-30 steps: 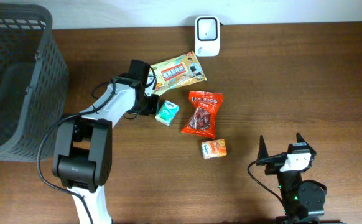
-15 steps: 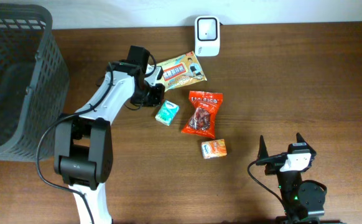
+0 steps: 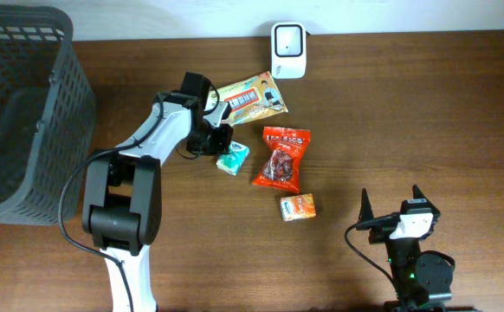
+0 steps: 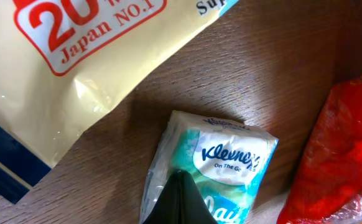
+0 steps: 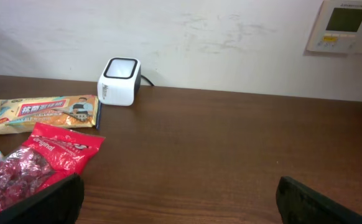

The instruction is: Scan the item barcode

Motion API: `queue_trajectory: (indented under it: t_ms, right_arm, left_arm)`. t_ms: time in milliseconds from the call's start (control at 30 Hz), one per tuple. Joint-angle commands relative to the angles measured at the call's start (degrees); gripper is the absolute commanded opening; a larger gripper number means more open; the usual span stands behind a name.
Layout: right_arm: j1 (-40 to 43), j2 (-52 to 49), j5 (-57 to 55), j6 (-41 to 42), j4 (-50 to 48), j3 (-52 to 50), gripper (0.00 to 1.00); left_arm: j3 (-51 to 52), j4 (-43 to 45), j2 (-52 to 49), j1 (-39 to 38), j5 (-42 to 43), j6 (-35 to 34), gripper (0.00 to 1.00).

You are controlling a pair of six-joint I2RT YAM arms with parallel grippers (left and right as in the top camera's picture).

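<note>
The items lie mid-table: a teal and white Kleenex tissue pack (image 3: 234, 158) (image 4: 231, 158), a yellow snack bag (image 3: 248, 97) (image 4: 75, 68), a red snack bag (image 3: 281, 158) (image 5: 38, 158) and a small orange packet (image 3: 297, 207). The white barcode scanner (image 3: 287, 39) (image 5: 119, 81) stands at the back edge. My left gripper (image 3: 220, 139) (image 4: 180, 186) is shut with nothing in it. Its tips are over the left end of the tissue pack; I cannot tell if they touch it. My right gripper (image 3: 390, 213) (image 5: 178, 199) rests open at the front right, far from the items.
A tall dark mesh basket (image 3: 18, 113) fills the left side of the table. The back wall runs just behind the scanner. Bare brown tabletop (image 3: 425, 113) lies to the right of the items.
My left gripper, still shut, has shifted right from the tissue pack's left side, passing near the yellow bag, and now sits over the pack's end. The right arm has not moved.
</note>
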State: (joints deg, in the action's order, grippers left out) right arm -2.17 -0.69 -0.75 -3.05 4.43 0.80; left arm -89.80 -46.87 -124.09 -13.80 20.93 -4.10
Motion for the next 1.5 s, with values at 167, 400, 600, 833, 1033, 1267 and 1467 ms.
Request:
queue_trajectory:
  t_ms: [167, 400, 600, 833, 1033, 1267, 1467]
  right_arm:
    - [0.3, 0.3, -0.3, 0.0, 0.2, -0.5, 0.98]
    - [0.3, 0.3, -0.3, 0.0, 0.2, -0.5, 0.98]
    - [0.3, 0.3, -0.3, 0.0, 0.2, -0.5, 0.99]
    - [0.3, 0.3, -0.3, 0.0, 0.2, -0.5, 0.98]
    - [0.3, 0.3, 0.0, 0.0, -0.7, -0.5, 0.98]
    - [0.3, 0.3, 29.6, 0.1, -2.9, -0.5, 0.98]
    - [0.3, 0.3, 48.2, 0.1, -3.0, -0.5, 0.98]
  left_arm:
    - [1.2, 0.3, -3.8, 0.0, -20.3, -0.8, 0.00]
    - [1.2, 0.3, -3.8, -0.2, -17.5, -0.8, 0.00]
    - [-3.9, -6.2, -1.8, 0.2, -17.3, -0.8, 0.00]
    - [-19.0, -17.9, 4.1, 0.5, -17.3, -0.8, 0.14]
    - [-21.2, -22.1, 5.2, 0.5, -15.2, -0.8, 0.64]
    - [-20.7, -22.6, 5.2, 0.5, -15.2, -0.8, 0.99]
    - [-20.7, -22.6, 5.2, 0.5, -15.2, -0.8, 0.99]
